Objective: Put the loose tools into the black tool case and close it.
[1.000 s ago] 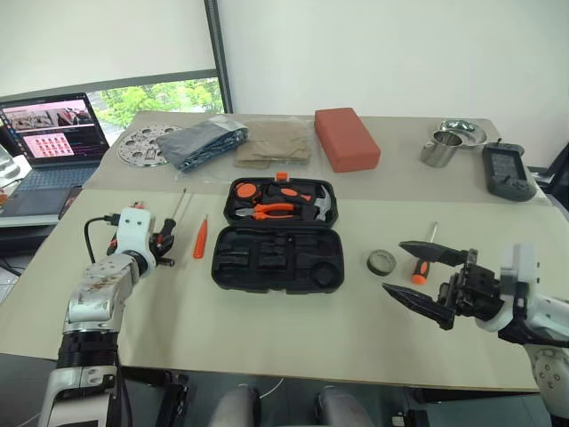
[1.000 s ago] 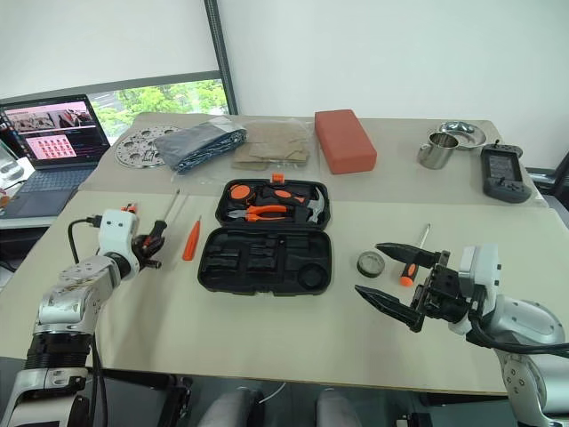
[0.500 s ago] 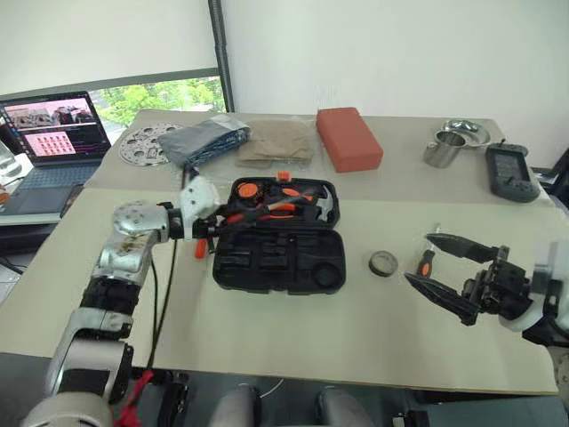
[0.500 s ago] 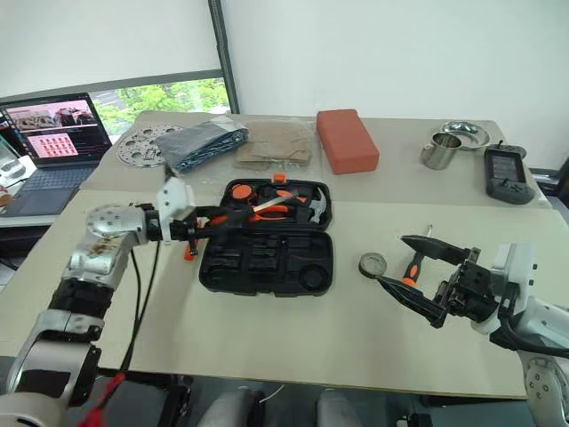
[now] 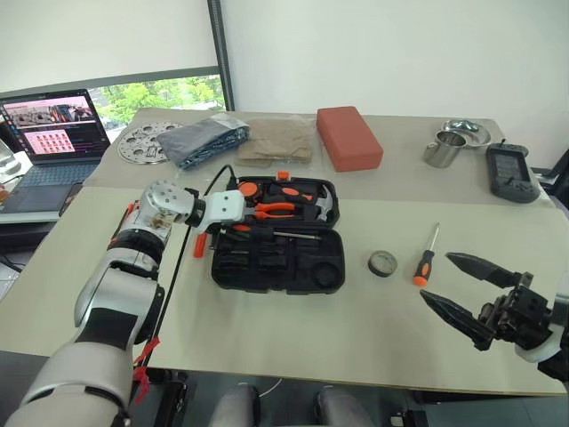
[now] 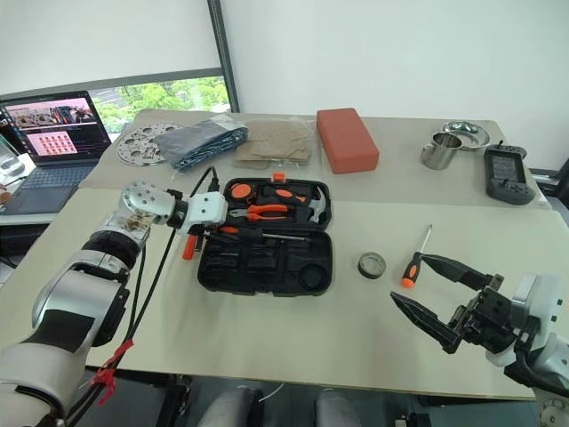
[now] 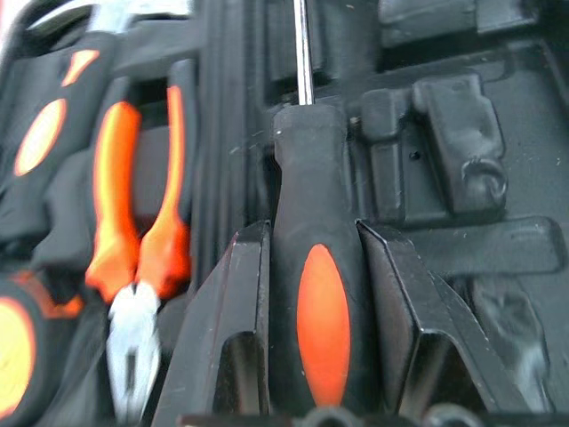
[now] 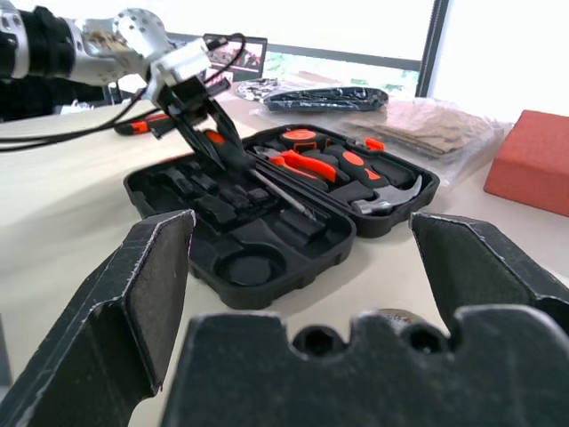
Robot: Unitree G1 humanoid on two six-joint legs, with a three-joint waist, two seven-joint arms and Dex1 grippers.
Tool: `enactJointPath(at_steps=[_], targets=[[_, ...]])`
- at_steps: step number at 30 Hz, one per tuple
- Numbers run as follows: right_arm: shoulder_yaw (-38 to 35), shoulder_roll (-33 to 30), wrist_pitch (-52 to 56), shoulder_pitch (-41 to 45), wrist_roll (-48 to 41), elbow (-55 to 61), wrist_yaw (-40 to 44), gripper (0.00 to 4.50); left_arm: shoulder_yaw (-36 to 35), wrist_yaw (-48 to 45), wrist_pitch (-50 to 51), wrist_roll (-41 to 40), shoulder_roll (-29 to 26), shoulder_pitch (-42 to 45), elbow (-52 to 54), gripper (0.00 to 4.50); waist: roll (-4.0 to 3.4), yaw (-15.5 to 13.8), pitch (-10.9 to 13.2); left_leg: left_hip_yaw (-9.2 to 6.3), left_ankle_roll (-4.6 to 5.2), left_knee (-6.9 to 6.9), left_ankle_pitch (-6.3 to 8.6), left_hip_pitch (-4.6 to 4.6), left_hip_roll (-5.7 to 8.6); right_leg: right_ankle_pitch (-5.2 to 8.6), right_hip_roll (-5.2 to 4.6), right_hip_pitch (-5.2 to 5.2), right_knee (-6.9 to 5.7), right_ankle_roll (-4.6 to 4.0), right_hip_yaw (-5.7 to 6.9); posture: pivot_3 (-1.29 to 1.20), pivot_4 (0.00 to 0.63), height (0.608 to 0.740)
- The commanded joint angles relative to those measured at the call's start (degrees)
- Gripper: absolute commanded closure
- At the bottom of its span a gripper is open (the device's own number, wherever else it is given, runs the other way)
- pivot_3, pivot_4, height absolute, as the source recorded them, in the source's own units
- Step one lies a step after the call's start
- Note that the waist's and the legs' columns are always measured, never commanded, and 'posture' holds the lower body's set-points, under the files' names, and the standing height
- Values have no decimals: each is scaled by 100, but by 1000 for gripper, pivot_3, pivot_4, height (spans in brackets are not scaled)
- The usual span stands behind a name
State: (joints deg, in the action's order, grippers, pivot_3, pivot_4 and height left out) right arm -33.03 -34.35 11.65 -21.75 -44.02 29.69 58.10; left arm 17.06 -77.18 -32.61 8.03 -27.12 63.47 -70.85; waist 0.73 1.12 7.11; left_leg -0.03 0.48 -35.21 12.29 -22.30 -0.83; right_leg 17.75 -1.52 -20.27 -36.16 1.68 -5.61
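One pincer (image 7: 311,356) pinches a screwdriver (image 7: 313,267) over the open case (image 5: 277,267).

The left tool (image 7: 311,294) reaches across over the tool case (image 5: 277,258), fingers clamped on a screwdriver handle (image 7: 322,311). The right tool (image 5: 469,289) hangs spread wide, well right of the case.

The black tool case (image 5: 277,258) is moulded plastic with a matt, slightly grainy face. The screwdriver (image 7: 316,294) has a smooth black handle with a glossy orange inlay and a bright, polished metal shaft. The pliers (image 7: 133,213) carry shiny orange plastic grips and bare steel tips. The left gripper (image 7: 313,294) has dull black plastic fingers (image 7: 404,302). The counter (image 5: 293,329) looks smooth, matt and beige. The cup (image 5: 442,148) is brushed, reflective metal.
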Motion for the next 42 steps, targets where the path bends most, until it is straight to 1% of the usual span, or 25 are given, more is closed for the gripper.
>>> enactJointPath(at_steps=[1, 6, 11, 19, 22, 24, 25, 26, 29, 31, 36, 41, 42], targets=[[-154, 41, -193, -74, -13, 310, -130, 0, 6, 147, -115, 264, -14, 263, -180, 3511, 2, 13, 1, -1, 0, 0, 0, 1, -1, 0, 2, 0, -3, 0, -1, 0, 150, 740], [-120, 5, -147, -145, -27, 500, -289, 0, 92, 716, 33, 671, -2, 307, -316, 3511, 3, 2, 2, -5, 0, -1, 0, 3, -2, 4, 5, 1, -7, 7, 0, 0, 150, 740], [-79, -78, -39, -89, -68, 609, -443, 0, 113, 942, 98, 868, -27, 317, -360, 3511, 2, -2, 1, -6, 0, -3, 0, 4, -2, 3, 5, 2, -10, 6, 0, 0, 150, 740], [13, -202, 35, 18, -119, 630, -551, 0, 53, 579, 90, 872, -10, 279, -374, 3511, 0, -3, 0, -6, 0, -5, 0, 7, -2, 3, 7, 2, -18, 5, 0, 0, 150, 740], [43, -232, 50, 65, -124, 613, -553, 0, 74, 757, 131, 950, -10, 288, -375, 3511, -3, -6, -2, -6, 0, -6, 0, 6, -2, 2, 7, 2, -18, 4, 0, 0, 150, 740], [37, -240, 45, 75, -124, 587, -534, 0, 74, 910, 161, 988, -6, 307, -376, 2511, -4, -14, -2, -6, 0, -6, 0, 6, -2, 2, 7, 2, -18, 4, 0, 0, 150, 740], [27, -234, 24, 56, -122, 565, -505, 0, 98, 1070, 131, 1047, -8, 322, -370, 2369, -4, -21, -2, -6, 0, -6, 0, 6, -2, 2, 7, 2, -18, 4, 0, 0, 150, 740], [25, -225, 0, 38, -116, 546, -482, 0, 130, 1256, 78, 1123, -13, 337, -362, 2041, -4, -26, -2, -6, 0, -6, 0, 8, -1, 2, 7, 4, -18, 4, 0, 0, 150, 740], [38, -184, -60, -9, -77, 510, -429, 0, 179, 1540, 39, 1267, -38, 382, -364, 866, 6, -28, 4, -7, 1, -14, -1, 10, 0, 4, 6, 4, -35, 7, 0, 0, 150, 740], [36, -149, -103, -44, -54, 484, -386, 0, 154, 1528, -22, 1266, -64, 439, -343, 278, 11, -34, 6, -8, 1, -19, -1, 13, 1, 8, 6, 4, -47, 13, -1, 0, 150, 740], [41, -112, -152, -47, -24, 426, -321, 0, -142, 1267, -111, 920, -64, 621, -232, 278, 6, -21, 4, -8, 1, -27, -1, 11, 0, 12, 8, 1, -54, 19, -1, 0, 150, 740], [101, -126, -145, 46, -12, 373, -288, 0, -881, 738, 374, 78, 128, 740, -136, 278, 3, -19, 2, -8, 1, -27, -1, 7, -1, 10, 9, -3, -54, 17, 1, 0, 150, 740], [121, -134, -140, 78, -10, 359, -283, 0, -1035, 668, 516, -89, 184, 734, -127, 525, 3, -18, 2, -8, 1, -27, -1, 8, -1, 10, 9, -2, -54, 17, 1, 0, 150, 740]])
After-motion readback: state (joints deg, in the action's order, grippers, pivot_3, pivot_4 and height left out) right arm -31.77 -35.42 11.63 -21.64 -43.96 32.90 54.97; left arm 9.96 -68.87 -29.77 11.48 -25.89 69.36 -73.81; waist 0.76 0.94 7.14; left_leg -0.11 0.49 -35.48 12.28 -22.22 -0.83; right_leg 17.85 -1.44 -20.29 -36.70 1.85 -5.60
